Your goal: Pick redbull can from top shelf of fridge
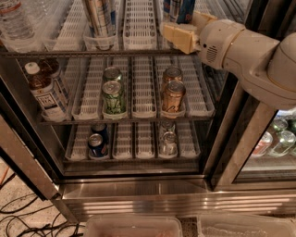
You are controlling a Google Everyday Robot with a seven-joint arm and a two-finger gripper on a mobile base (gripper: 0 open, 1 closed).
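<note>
The redbull can (178, 9), blue and silver, stands on the top shelf (138, 28) of the fridge (138, 190), right of centre. Its top is cut off by the frame and its base is hidden behind my gripper. My gripper (181, 27) reaches in from the right at top-shelf height, right in front of the can. It is open, with one cream finger (178, 38) in front of the can's base and the other (203, 19) to the can's right.
Another tall slim silver can (99, 17) stands in a left lane of the top shelf. The middle rack holds a bottle (46, 92), green cans (114, 95) and copper cans (173, 95). The bottom rack holds a blue can (96, 144) and a silver can (168, 142). A second cooler (277, 139) stands at the right.
</note>
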